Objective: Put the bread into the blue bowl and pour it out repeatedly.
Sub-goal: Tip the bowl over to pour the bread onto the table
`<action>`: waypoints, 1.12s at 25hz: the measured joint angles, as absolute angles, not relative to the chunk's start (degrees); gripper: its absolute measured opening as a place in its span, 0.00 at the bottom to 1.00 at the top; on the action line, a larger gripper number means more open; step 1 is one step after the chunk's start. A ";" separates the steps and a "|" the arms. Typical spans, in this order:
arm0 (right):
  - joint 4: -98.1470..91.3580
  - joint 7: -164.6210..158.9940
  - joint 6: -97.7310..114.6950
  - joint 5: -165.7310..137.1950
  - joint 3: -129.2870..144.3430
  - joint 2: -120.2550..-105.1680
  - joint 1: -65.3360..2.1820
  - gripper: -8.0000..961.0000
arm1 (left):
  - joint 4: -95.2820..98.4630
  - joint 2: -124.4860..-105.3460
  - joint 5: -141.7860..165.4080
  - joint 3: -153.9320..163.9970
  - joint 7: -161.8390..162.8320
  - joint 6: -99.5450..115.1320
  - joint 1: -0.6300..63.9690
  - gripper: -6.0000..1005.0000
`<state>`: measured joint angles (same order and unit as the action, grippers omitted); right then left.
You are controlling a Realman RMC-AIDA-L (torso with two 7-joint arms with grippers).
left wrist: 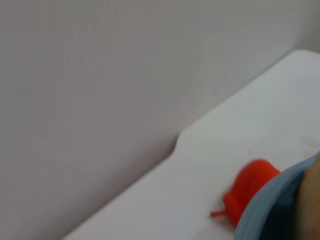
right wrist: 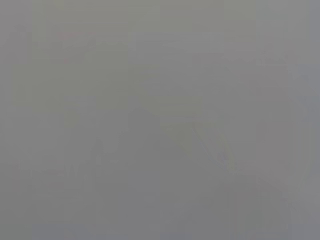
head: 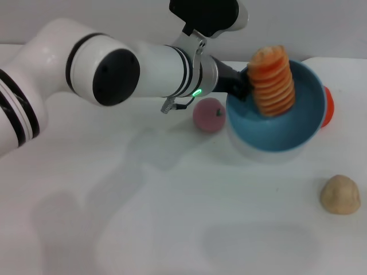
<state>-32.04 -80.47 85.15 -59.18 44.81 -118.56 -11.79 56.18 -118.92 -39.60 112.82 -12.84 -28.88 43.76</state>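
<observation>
Here my left gripper point(head: 243, 86) is clamped on the blue bowl point(head: 287, 134) at its 9 o'clock rim, holding it tipped with the opening turned toward my head camera. The bread point(head: 274, 80) stands on end inside, leaning on the bowl's far wall. A pink fruit point(head: 209, 114) sits just beside the bowl, a red toy point(left wrist: 248, 187) behind it, and a tan lump point(head: 340, 195) at 4 o'clock.

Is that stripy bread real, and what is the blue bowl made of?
The bread looks like a toy, probably plastic or rubber: its orange and cream ridges are too even and smooth. The blue bowl looks like smooth plastic, one flat colour with a plain rim. The left tool holds it by the rim, tipped.
</observation>
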 joint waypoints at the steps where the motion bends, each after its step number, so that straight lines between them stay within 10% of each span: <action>1: -32.00 -80.47 85.32 -59.17 44.78 -118.58 -11.57 0.49 | 55.52 -118.96 -39.59 113.40 -12.82 -26.94 43.76 0.00; 28: -30.00 -80.45 86.84 -59.26 45.34 -118.54 -12.27 0.50 | 35.63 -119.09 -39.90 127.17 -0.14 16.74 42.28 0.00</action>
